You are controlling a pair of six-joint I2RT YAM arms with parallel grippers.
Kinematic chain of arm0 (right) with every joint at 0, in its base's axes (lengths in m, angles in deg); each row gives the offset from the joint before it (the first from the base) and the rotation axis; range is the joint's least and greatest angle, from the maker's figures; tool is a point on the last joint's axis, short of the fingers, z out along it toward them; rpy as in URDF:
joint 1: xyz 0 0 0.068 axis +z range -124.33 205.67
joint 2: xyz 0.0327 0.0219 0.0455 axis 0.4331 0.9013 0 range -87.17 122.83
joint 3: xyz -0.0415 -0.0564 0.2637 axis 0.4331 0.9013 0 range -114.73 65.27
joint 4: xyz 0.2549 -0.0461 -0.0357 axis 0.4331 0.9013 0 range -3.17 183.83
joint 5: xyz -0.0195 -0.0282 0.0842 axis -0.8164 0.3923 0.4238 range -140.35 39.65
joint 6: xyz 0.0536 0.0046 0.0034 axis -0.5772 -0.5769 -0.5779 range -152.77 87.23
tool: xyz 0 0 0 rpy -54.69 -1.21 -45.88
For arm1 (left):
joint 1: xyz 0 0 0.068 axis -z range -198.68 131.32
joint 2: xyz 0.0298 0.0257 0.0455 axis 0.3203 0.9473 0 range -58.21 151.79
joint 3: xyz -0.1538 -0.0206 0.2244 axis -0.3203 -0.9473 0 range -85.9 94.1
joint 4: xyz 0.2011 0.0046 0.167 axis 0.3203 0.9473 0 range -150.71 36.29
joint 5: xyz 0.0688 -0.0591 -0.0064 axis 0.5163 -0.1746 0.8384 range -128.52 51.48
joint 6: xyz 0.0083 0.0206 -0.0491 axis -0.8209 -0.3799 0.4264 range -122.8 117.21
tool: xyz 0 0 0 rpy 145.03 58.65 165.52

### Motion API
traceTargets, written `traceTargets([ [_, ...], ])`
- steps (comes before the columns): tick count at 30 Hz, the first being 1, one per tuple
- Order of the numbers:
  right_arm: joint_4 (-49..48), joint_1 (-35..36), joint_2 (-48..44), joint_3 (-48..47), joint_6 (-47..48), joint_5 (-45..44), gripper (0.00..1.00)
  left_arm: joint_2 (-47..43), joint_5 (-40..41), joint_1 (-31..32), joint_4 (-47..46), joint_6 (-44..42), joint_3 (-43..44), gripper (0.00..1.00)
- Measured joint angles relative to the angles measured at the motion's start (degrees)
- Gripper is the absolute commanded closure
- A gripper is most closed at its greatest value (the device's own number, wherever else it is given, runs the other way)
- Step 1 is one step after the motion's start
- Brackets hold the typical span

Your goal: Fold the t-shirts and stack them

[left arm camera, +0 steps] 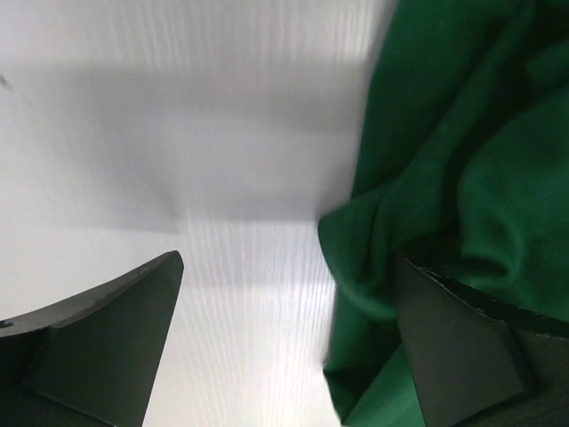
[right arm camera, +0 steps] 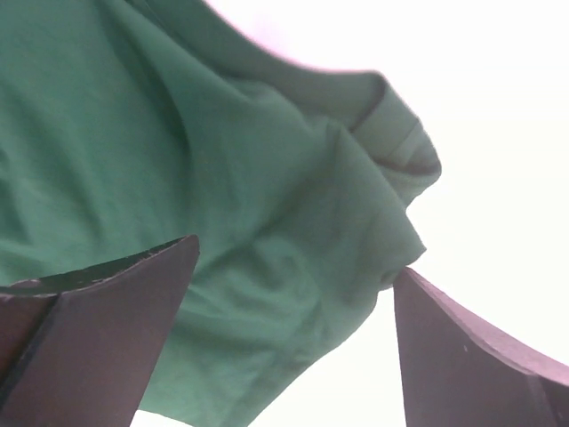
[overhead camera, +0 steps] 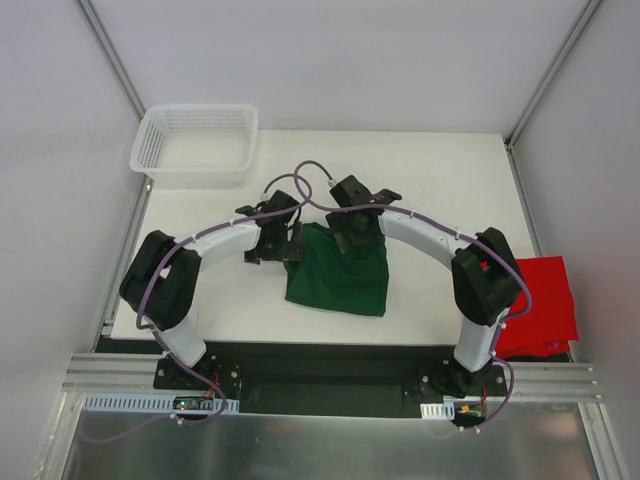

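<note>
Left jaws and right jaws both stand open, empty. A crumpled dark green cotton t-shirt [overhead camera: 338, 275] lies beneath the right jaws, reaching the left jaws' right side.

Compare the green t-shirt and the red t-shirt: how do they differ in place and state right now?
The green t-shirt lies in the middle of the table; the red t-shirt sits at its right edge by the right arm. The green t-shirt is rumpled; the red t-shirt looks flat and squared. The left arm's open jaws stand at the green t-shirt's left edge, the right arm's over its far part, none near the red t-shirt. Both are plain cloth.
</note>
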Motion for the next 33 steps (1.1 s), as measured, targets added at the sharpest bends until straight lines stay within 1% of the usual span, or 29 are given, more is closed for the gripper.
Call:
traceTargets([
  [6, -3.15, 0.42, -0.04, -2.05, 1.38, 0.63, 0.01, -11.65, 0.0, 2.89, 2.73, 1.79, -5.25, 0.01],
  [8, -4.98, 0.42, -0.04, -2.25, 1.88, 1.27, 0.03, -14.99, -0.02, 3.56, 3.41, 2.54, -6.47, 0.01],
  [11, -7.69, 0.72, 0.09, -2.73, 2.97, 1.99, 0.02, -18.99, -0.04, 4.28, 4.22, 4.02, -8.37, 0.01],
  [14, -7.78, 1.49, 1.36, -5.88, 3.82, 1.6, 0.02, -21.79, 0.02, 5.35, 4.7, 5.46, -10.38, 0.01],
  [17, -10.69, 1.99, 2.69, -7.91, 4.85, 3.65, 0.07, -22.73, 0.2, 7.08, 4.87, 7.74, -12.41, 0.01],
  [18, -11.72, 2.1, 3.21, -8.22, 5.16, 4.79, 0.12, -22.56, 0.22, 7.56, 4.92, 8.22, -12.87, 0.01],
  [20, -13.35, 2.12, 4.59, -8.68, 5.66, 6.88, 0.18, -22.01, 0.46, 8.85, 5.07, 9.6, -13.66, 0.01],
  [21, -14.1, 2.12, 5.62, -9.03, 5.88, 8.26, 0.22, -21.62, 0.72, 9.46, 5.09, 10.34, -13.86, 0.01],
  [23, -15.17, 2.12, 7.93, -9.88, 6.19, 10.82, 0.25, -20.72, 1.14, 10.56, 5.05, 11.28, -14.03, 0.01],
  [24, -15.43, 2.12, 8.98, -10.19, 6.32, 12.0, 0.32, -20.28, 1.29, 11.06, 5.01, 11.78, -14.1, 0.01],
  [26, -15.56, 2.12, 10.54, -10.47, 6.67, 14.03, 0.33, -19.76, 1.38, 11.43, 4.92, 12.33, -14.21, 0.01],
  [29, -15.56, 2.12, 12.35, -11.52, 6.95, 17.29, 0.42, -19.5, 1.68, 11.41, 4.46, 12.79, -14.6, 0.01],
  [31, -15.56, 2.12, 12.52, -11.89, 7.08, 18.82, 0.41, -19.08, 1.86, 11.41, 4.31, 12.83, -14.6, 0.01],
  [33, -15.54, 2.12, 12.52, -12.63, 7.1, 19.8, 0.37, -18.34, 1.9, 11.41, 4.07, 12.83, -14.6, 0.01],
])
